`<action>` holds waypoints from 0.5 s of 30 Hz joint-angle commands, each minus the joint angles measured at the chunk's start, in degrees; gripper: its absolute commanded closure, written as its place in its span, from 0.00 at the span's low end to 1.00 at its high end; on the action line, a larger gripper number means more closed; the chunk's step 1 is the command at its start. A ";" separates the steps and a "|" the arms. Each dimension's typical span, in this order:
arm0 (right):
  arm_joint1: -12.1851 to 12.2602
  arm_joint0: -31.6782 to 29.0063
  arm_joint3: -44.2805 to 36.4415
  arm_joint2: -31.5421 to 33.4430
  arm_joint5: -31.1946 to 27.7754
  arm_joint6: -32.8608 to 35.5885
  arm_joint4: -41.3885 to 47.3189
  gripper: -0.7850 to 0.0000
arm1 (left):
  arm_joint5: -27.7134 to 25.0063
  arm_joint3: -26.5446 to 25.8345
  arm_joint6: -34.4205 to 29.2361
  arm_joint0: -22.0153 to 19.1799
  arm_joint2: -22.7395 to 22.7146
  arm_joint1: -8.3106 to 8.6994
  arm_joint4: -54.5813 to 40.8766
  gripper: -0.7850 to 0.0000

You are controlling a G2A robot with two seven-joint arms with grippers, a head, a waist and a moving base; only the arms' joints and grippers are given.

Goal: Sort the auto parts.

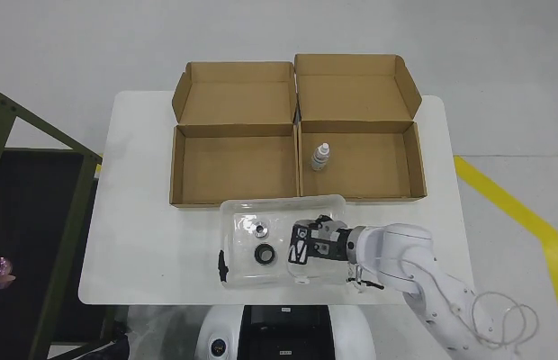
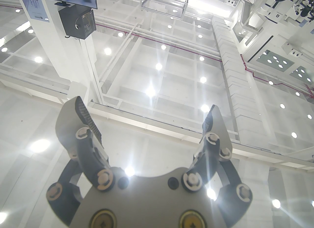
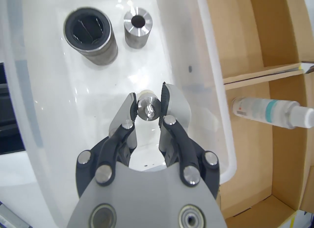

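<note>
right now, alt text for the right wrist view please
The claw grips a small metal part inside a clear bin. A wide sleeve and a narrower cylinder stand upright farther in; beside the bin, a white bottle stands in a cardboard box.

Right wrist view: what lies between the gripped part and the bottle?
In the right wrist view, the clear bin's wall and cardboard box's wall stand between the metal part in the right gripper and the bottle.
</note>
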 commanded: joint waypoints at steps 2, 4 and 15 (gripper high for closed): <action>0.25 -1.10 -2.61 0.77 0.00 -1.76 0.08 1.00 | 0.00 0.00 0.00 0.00 0.00 0.00 0.00 0.00; 0.42 -1.60 -3.37 1.52 0.08 -3.02 0.02 1.00 | 0.00 0.00 0.00 0.00 0.00 0.00 0.00 0.00; 0.42 -2.91 -3.52 4.09 4.29 -20.43 1.89 1.00 | 0.00 0.00 0.00 0.00 0.00 0.00 0.00 0.00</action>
